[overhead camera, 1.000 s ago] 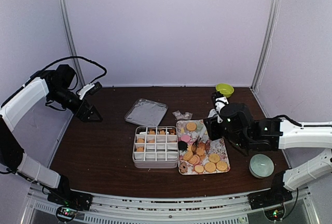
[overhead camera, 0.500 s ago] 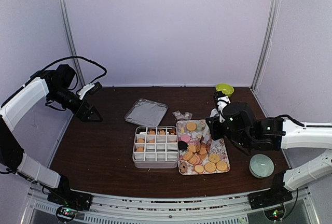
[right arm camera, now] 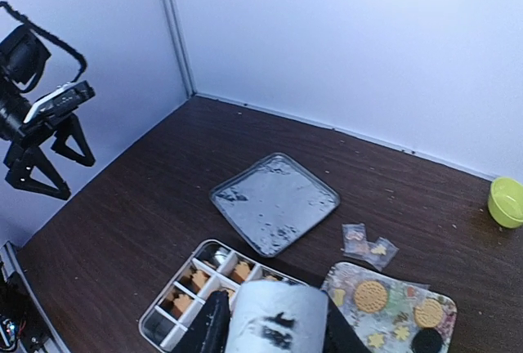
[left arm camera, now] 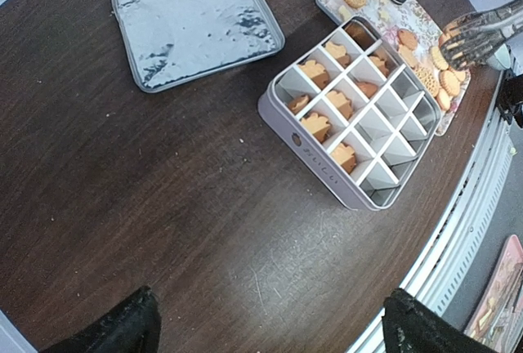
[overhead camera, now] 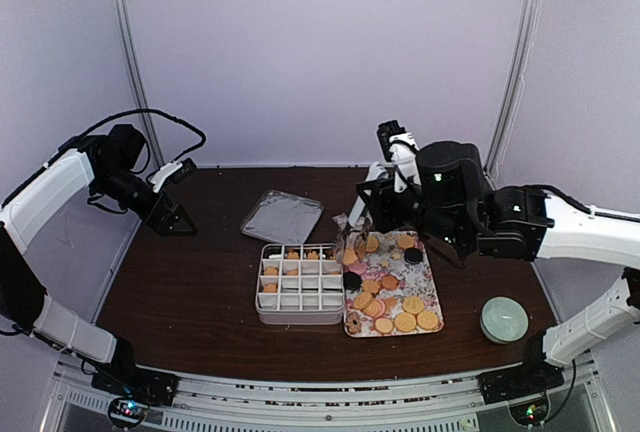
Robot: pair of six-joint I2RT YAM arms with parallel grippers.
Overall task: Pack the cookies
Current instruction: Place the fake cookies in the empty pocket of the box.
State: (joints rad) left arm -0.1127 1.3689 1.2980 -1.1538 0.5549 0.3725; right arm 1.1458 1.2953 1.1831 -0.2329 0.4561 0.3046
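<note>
Cookies (overhead camera: 385, 297), mostly golden with some pink and dark ones, lie on a floral tray (overhead camera: 432, 287). Several golden cookies (left arm camera: 339, 104) sit in the far cells of a white divided box (overhead camera: 262, 297). My right gripper (overhead camera: 372, 214) hangs above the tray's far left corner, shut on the white-wrapped handle of the metal tongs (left arm camera: 478, 34). In the right wrist view that handle fills the gap of the right gripper (right arm camera: 274, 320). An orange cookie (overhead camera: 350, 253) shows at the tongs' tips; I cannot tell if it is gripped. My left gripper (overhead camera: 170, 217) stands open at the far left, its span (left arm camera: 265, 328) bare.
The box's metal lid (overhead camera: 282, 216) lies behind the box. Small plastic packets (overhead camera: 351, 222) lie between lid and tray. A green bowl (overhead camera: 433, 172) stands at the back right, a pale dish (overhead camera: 503, 319) at the front right.
My right arm has risen and swung left, from the tray's right side to above its far left corner by the box. The left arm has not moved.
</note>
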